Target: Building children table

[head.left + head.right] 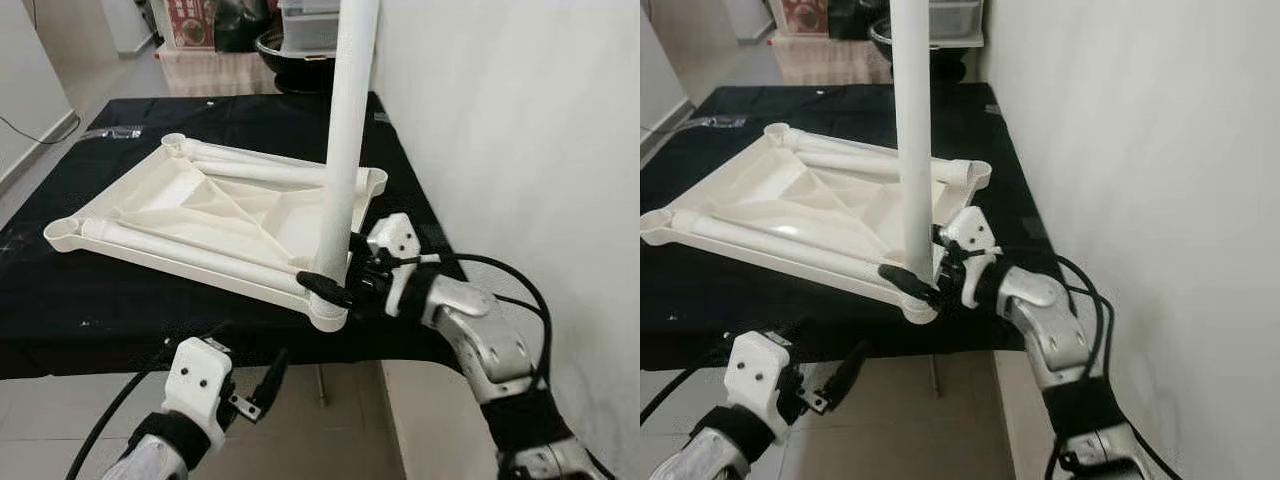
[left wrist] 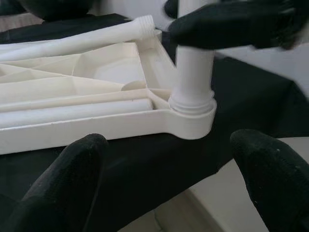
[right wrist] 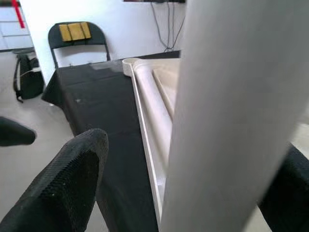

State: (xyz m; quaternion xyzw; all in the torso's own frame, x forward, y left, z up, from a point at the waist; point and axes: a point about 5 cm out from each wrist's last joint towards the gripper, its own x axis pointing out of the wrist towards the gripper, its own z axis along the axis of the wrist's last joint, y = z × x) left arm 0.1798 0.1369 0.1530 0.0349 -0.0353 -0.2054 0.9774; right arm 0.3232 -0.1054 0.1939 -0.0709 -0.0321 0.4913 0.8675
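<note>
The left gripper (image 1: 258, 392) hangs low in front of the tabletop (image 1: 120, 310) edge, above the level of the cloth, its fingers (image 2: 72, 179) spread wide and holding nothing; in its wrist view it looks straight at the near corner socket (image 2: 193, 118). On the black cloth lies the white table (image 1: 200, 215), upside down, with loose legs (image 1: 190, 250) resting in its underside along the near and far edges. At the near right corner one leg (image 1: 345, 130) stands upright in the socket, and the right gripper (image 1: 338, 280) is open around its base just above the collar.

The risk I see is the thread. If the leg sits slightly off true as it turns, it may cross-thread or jam, and the tall post gives plenty of leverage to make it worse. The corner sits right at the tabletop edge, so any sideways push could slide the table on the cloth and tip it off. Nothing braces the table, so it might spin with the leg, and the loose legs could roll out
</note>
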